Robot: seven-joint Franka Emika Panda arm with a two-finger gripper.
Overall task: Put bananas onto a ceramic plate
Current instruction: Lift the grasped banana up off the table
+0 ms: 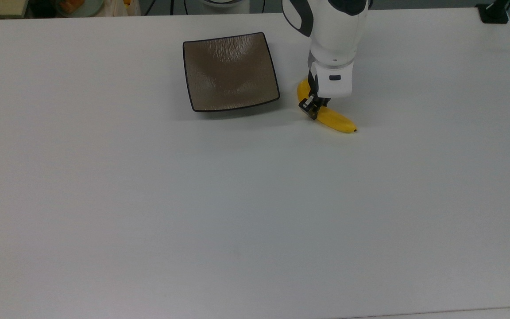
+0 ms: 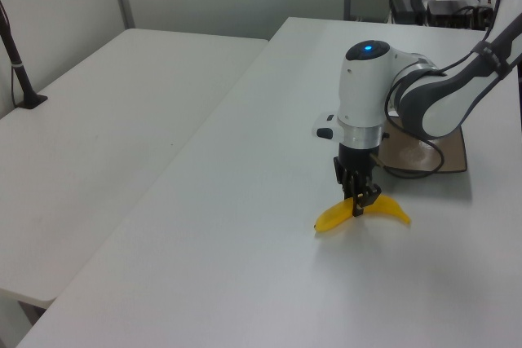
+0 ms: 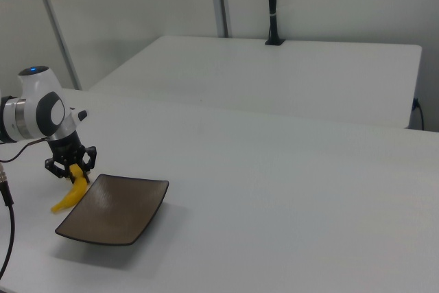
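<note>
White arm at counter's [image 3: 288, 190] far left edge in right view, blue light on top. Gripper [image 3: 72, 167] pointing down, clamped on banana [image 3: 74, 190]. Banana resting on the table, near end toward right view's left, just beside ceramic plate's [image 3: 113, 209] left rim. Plate flat near counter's left front corner. Black cable [image 3: 8, 224] trailing along left edge.

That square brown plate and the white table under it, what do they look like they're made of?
The plate looks like glazed ceramic: glossy brownish-grey, faintly streaked texture, light reflecting off it, a thin black rim and upturned corners. Glazed stoneware is my guess; the look alone can't rule out melamine. The table looks like matte white laminate or painted board: flat, uniform, hardly any shine.
</note>
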